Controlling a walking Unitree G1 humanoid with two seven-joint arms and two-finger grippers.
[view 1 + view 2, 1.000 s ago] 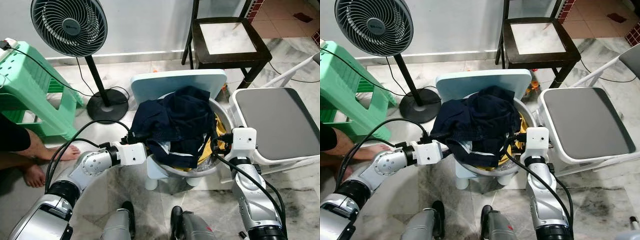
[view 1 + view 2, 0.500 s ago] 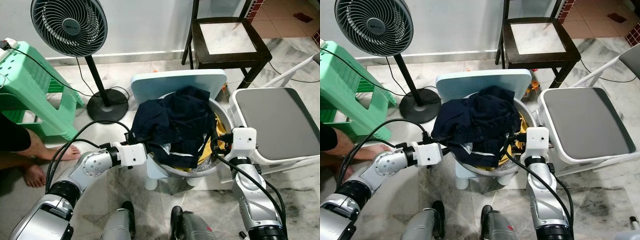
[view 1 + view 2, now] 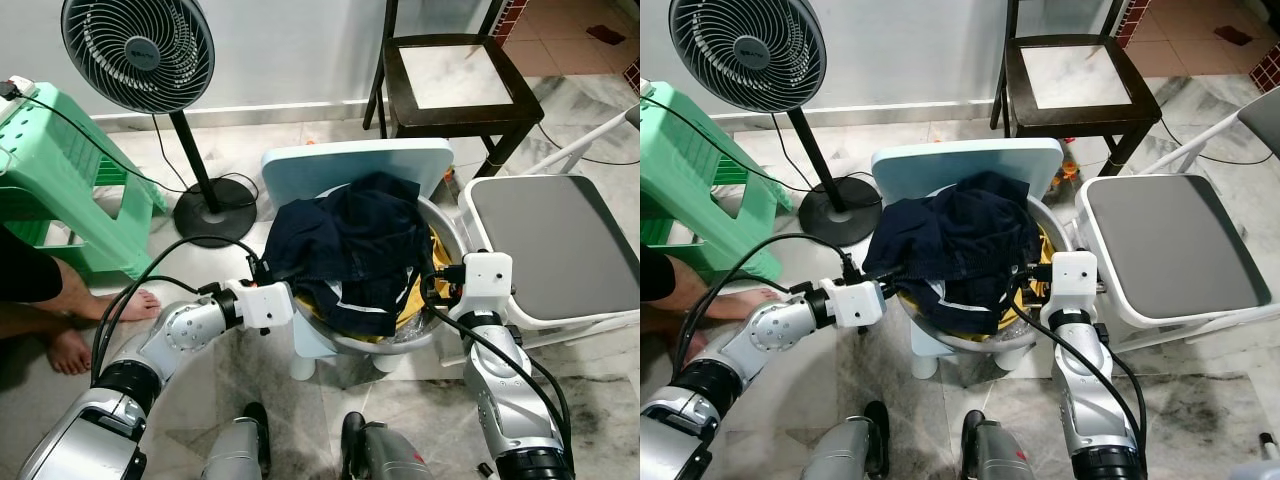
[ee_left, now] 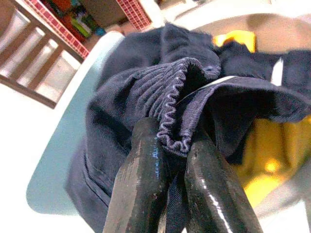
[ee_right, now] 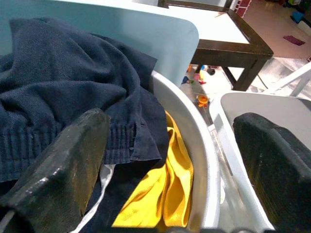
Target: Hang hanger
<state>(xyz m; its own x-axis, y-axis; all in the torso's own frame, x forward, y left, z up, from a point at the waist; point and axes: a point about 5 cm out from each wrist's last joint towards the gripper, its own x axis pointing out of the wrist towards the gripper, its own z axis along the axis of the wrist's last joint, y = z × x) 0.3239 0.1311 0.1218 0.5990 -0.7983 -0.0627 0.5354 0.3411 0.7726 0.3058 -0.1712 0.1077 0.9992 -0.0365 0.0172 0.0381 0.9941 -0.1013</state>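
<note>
The dark garment (image 3: 350,250) is being pinched at its ribbed hem by the left gripper (image 4: 167,160), fingers clamped tight on the fabric, at the left rim of the white basin (image 3: 440,225). Compared with a second ago, that hem is being lifted slightly, uncovering yellow cloth at the basin's left rim; the shift is small. The right gripper (image 5: 170,160) is being held at the basin's right rim with fingers spread wide, nothing between them, the yellow cloth (image 5: 160,194) lying just under the garment inside the basin. The basin is being carried on a pale blue stool (image 3: 350,165), with the fan (image 3: 138,52) behind and to its left. No hanger can be made out anywhere, so the task's own item cannot be located. Judgement: clothing is being pulled out first; hanging is not yet under way.
</note>
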